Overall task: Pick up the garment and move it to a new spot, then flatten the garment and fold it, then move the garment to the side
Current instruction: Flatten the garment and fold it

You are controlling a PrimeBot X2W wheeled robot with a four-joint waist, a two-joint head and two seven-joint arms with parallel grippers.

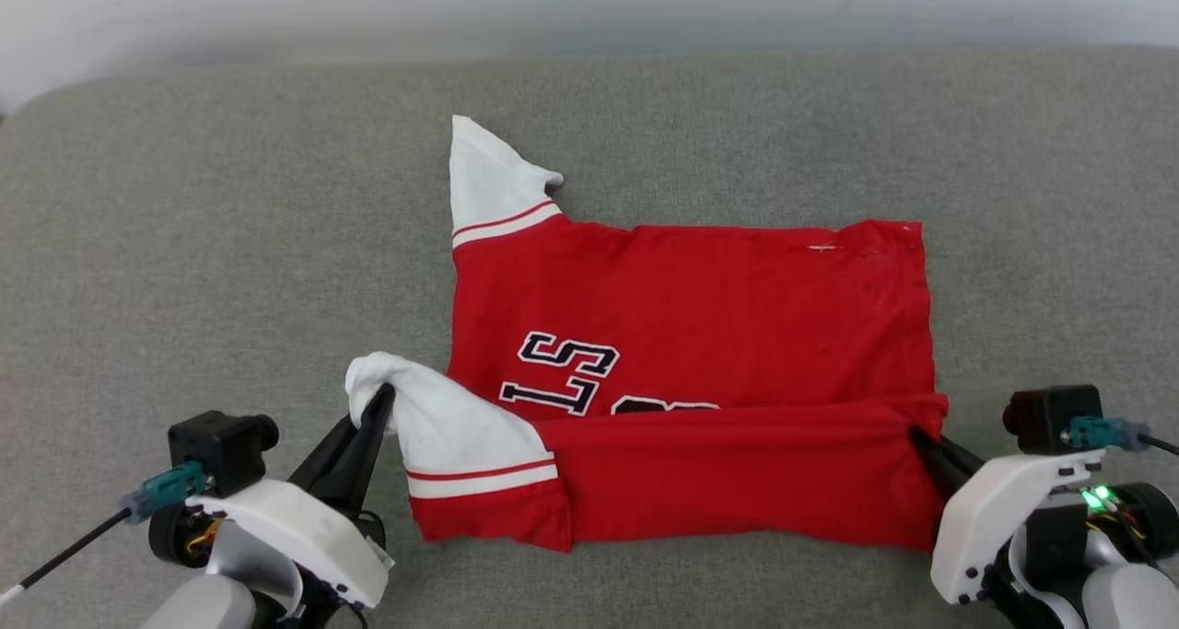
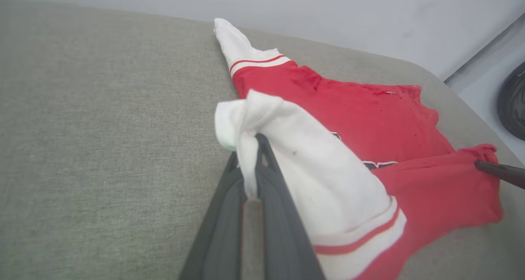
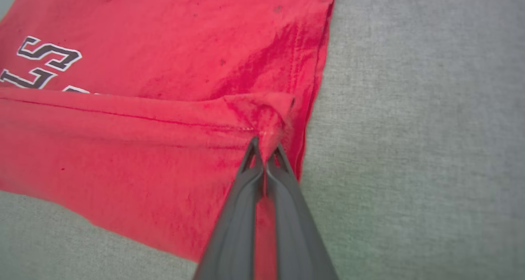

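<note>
The garment, a red jersey T-shirt with black white-outlined lettering, lies spread on the grey cushion, its near edge folded over toward the middle. One white sleeve end points away at the far left. My left gripper is shut on the other white sleeve end, lifted slightly above the cushion. My right gripper is shut on the folded red corner at the right hem; its dark finger shows in the left wrist view too.
The grey cushioned surface stretches wide on all sides of the shirt. A pale wall runs behind its far edge. In the left wrist view a dark round object sits on the floor beyond the cushion's edge.
</note>
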